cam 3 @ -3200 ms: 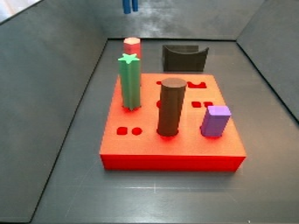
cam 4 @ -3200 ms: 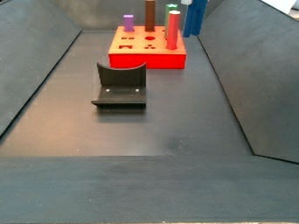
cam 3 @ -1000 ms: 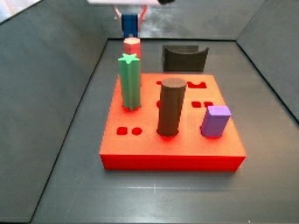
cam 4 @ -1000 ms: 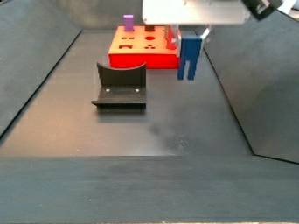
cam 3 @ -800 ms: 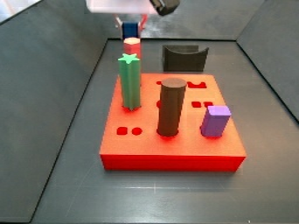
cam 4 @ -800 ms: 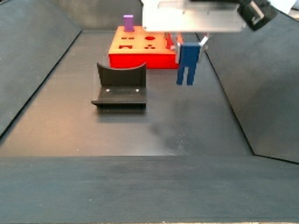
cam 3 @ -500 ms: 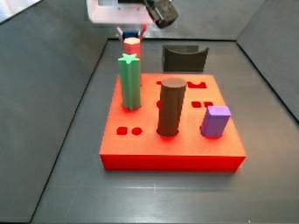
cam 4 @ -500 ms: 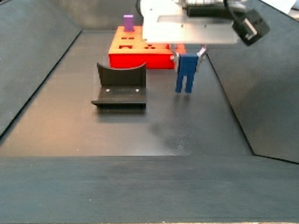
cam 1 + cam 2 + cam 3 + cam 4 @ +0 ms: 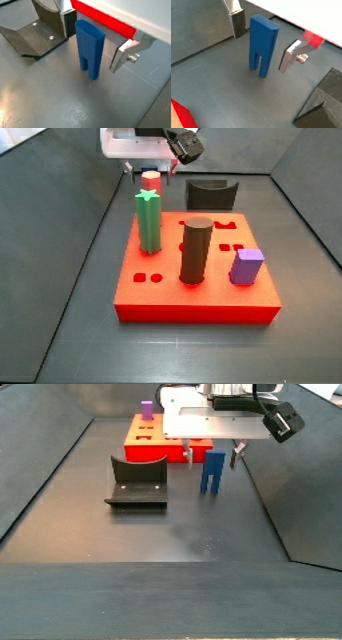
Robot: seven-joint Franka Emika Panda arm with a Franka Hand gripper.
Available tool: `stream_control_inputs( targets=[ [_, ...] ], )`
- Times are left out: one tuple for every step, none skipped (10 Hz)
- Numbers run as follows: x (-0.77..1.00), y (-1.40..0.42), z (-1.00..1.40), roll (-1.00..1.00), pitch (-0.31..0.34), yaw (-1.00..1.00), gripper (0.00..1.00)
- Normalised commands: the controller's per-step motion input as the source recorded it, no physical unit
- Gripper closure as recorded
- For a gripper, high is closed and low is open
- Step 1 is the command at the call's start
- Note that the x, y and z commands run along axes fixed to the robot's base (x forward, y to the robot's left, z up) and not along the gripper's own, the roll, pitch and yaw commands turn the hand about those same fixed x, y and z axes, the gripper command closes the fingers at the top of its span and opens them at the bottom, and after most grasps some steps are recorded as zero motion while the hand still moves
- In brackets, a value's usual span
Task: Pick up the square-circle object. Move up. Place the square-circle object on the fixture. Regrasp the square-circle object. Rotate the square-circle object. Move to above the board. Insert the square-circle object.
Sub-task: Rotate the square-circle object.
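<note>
The blue piece (image 9: 89, 48) stood upright on the floor, prongs down, between the gripper's (image 9: 94, 42) spread fingers (image 9: 121, 54). In a side view it stood at three o'clock of the fixture (image 9: 138, 482), near the board (image 9: 167, 446).

Both side views look down from opposite ends of the flat red board with holes (image 9: 201, 288), while both wrist views sit close above the gripper (image 9: 93, 42).

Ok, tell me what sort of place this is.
Likely a robot test cell for peg insertion: dark walled bin floor, flat red board with holes and pegs, and the tool open around an upright blue pronged piece.
</note>
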Motion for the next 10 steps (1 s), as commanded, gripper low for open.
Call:
stream_control_inputs(
  targets=[
    [0.00,0.02,0.00,-0.25,0.002,-0.02,0.00],
    [0.00,0.02,0.00,-0.25,0.002,-0.02,0.00],
    [0.00,0.02,0.00,-0.25,0.003,-0.02,0.00],
    [0.00,0.02,0.00,-0.25,0.003,-0.02,0.00],
    [0.00,0.02,0.00,-0.25,0.003,-0.02,0.00],
    [0.00,0.02,0.00,-0.25,0.003,-0.02,0.00],
    [0.00,0.02,0.00,-0.25,0.003,-0.02,0.00],
    [0.00,0.02,0.00,-0.25,0.003,-0.02,0.00],
    [0.00,0.02,0.00,-0.25,0.003,-0.02,0.00],
    [0.00,0.02,0.00,-0.25,0.003,-0.02,0.00]
  ],
)
